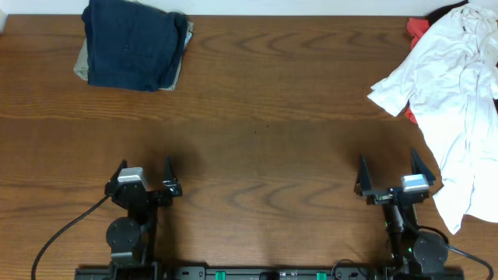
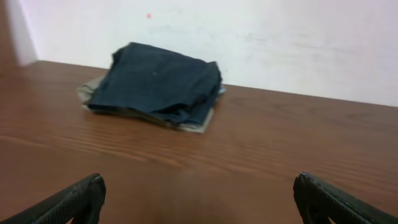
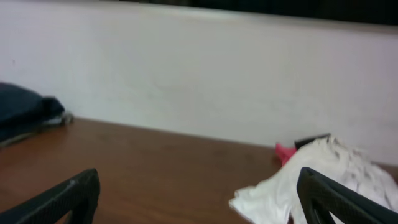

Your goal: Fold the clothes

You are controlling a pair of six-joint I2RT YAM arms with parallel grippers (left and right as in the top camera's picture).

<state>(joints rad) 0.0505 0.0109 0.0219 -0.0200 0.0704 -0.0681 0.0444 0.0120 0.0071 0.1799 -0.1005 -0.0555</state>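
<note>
Overhead view: both arms are positioned at the near edge of the tabletop [image 1: 264, 117], the right gripper close beside the white T-shirt. The left gripper [image 1: 145, 166] and the right gripper [image 1: 388, 158] are each shown with jaws spread wide and nothing between them. A navy garment [image 1: 132, 43] lies folded on a tan garment [image 1: 81, 66] at the far left corner. The white T-shirt [image 1: 459, 78] is heaped, crumpled, along the right edge from the far right corner toward the near edge. A red garment [image 1: 418, 29] and a black garment [image 1: 443, 11] are partly covered by it.

Left wrist view: the navy-on-tan stack is seen ahead by the far edge. The fingers [image 2: 74, 199] are held apart over bare wood.

Right wrist view: the T-shirt heap is seen ahead and to the right (no print can be made out). The jaws are wide and empty.

The step in hand is judged to be the start of the next garment, with the stack apparently done and the T-shirt untouched. For the next move, the right arm would need to be reached to the heap, an edge pinched, and the shirt drawn to the middle of the tabletop and spread flat.
</note>
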